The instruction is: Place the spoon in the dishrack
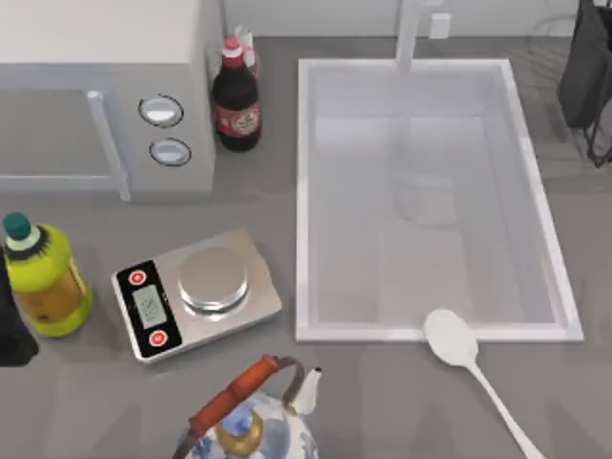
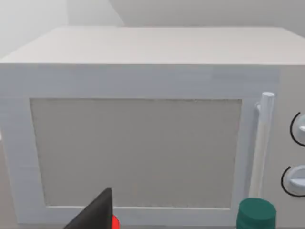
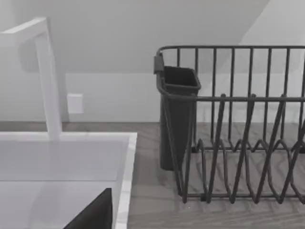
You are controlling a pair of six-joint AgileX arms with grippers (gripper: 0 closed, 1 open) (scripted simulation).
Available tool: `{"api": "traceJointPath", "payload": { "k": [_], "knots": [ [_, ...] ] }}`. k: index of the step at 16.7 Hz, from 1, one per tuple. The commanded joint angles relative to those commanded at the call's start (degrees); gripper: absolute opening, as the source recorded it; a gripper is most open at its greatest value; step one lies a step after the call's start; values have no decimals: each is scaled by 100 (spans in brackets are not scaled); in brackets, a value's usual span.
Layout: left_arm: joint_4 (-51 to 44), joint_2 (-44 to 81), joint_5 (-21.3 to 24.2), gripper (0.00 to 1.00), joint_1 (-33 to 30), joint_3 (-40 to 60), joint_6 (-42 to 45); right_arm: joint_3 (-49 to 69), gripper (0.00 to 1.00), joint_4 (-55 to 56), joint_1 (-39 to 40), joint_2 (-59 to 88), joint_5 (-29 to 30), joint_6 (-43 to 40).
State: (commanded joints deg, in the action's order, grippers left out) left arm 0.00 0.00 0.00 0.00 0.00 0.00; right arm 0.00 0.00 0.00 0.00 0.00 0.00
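The white spoon (image 1: 450, 337) lies on the counter in front of the sink's near right corner, bowl toward the sink and handle running to the front right edge. The dark wire dishrack (image 3: 232, 98) stands right of the sink, with a dark cutlery holder (image 3: 177, 114) at its corner; its corner shows at the far right (image 1: 585, 67). My right gripper (image 3: 93, 214) is out of the top view, away from the spoon. My left arm (image 1: 11, 330) is parked at the left edge, its gripper (image 2: 95, 215) facing the microwave.
The white sink basin (image 1: 304, 191) with its faucet (image 1: 409, 33) fills the middle. A microwave (image 1: 105, 86) and a dark sauce bottle (image 1: 236, 100) stand at the far left. A yellow bottle (image 1: 43, 277), a scale (image 1: 196, 292) and a teapot (image 1: 251, 421) occupy the front left.
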Motion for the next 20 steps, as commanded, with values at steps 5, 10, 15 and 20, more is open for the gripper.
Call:
{"api": "traceJointPath", "payload": {
  "k": [5, 10, 15, 20],
  "knots": [
    [0, 0, 0, 100, 0, 0, 0, 256, 100, -276, 163, 361, 20, 49],
    [0, 0, 0, 100, 0, 0, 0, 1343, 100, -1442, 927, 2086, 31, 229],
    [0, 0, 0, 100, 0, 0, 0, 2821, 100, -3010, 1950, 4350, 73, 464],
    [0, 0, 0, 100, 0, 0, 0, 4214, 100, -4507, 2906, 6512, 115, 704]
  ]
}}
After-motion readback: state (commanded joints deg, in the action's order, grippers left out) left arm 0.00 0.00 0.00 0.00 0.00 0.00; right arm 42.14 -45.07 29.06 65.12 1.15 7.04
